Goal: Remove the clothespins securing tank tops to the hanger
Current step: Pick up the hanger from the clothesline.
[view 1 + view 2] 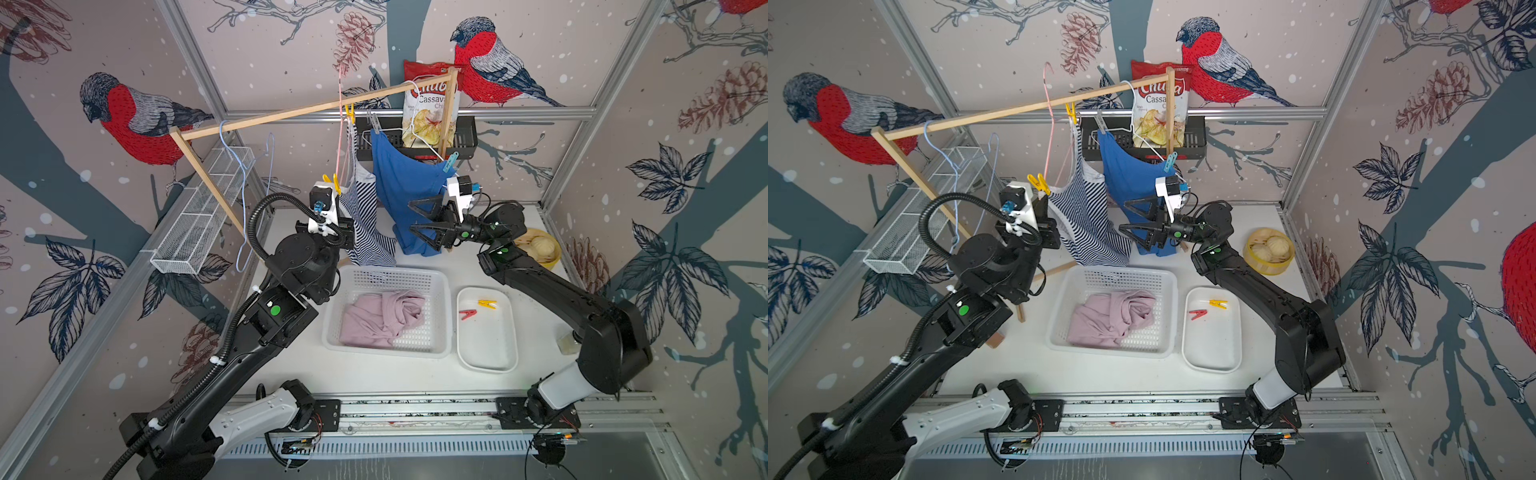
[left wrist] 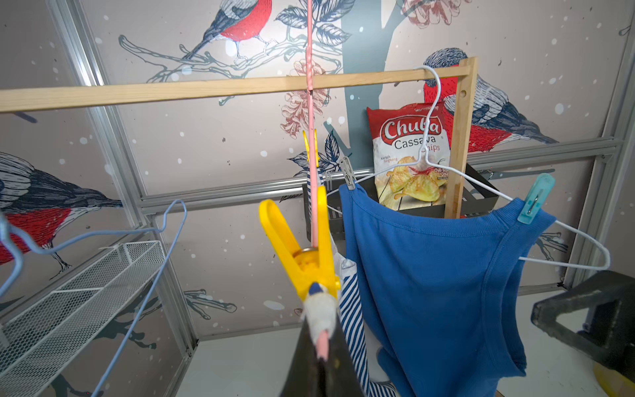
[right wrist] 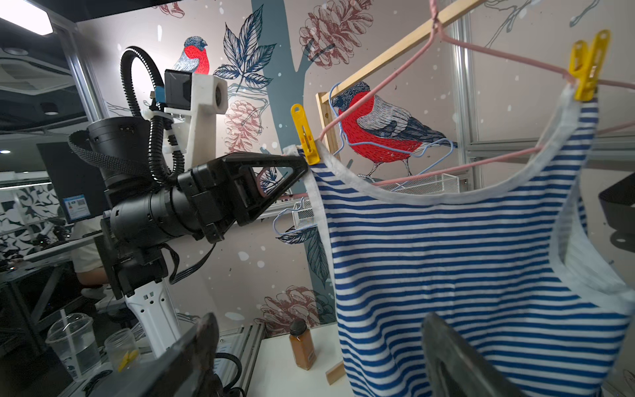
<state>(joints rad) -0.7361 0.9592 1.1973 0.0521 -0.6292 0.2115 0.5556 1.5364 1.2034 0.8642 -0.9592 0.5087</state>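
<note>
While your left gripper (image 3: 299, 165) is clamped on the pink hanger (image 3: 395, 77) just under the yellow clothespin (image 2: 302, 247), bring the right gripper (image 1: 410, 216) — jaws wide apart, empty — onto that pin's splayed tails. Squeeze fully, then lift it clear of the striped tank top (image 3: 464, 257). The left wrist view shows the blue tank top (image 2: 429, 275) with its grey clothespin (image 2: 347, 173) and teal clothespin (image 2: 536, 199) — the right wrist view misses them.

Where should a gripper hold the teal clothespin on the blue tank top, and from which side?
Squeeze the teal plastic clothespin across its two free handle ends, which stick up clear of the blue cloth tank top. Probably come from above, since its clamping end points down onto the strap.
</note>
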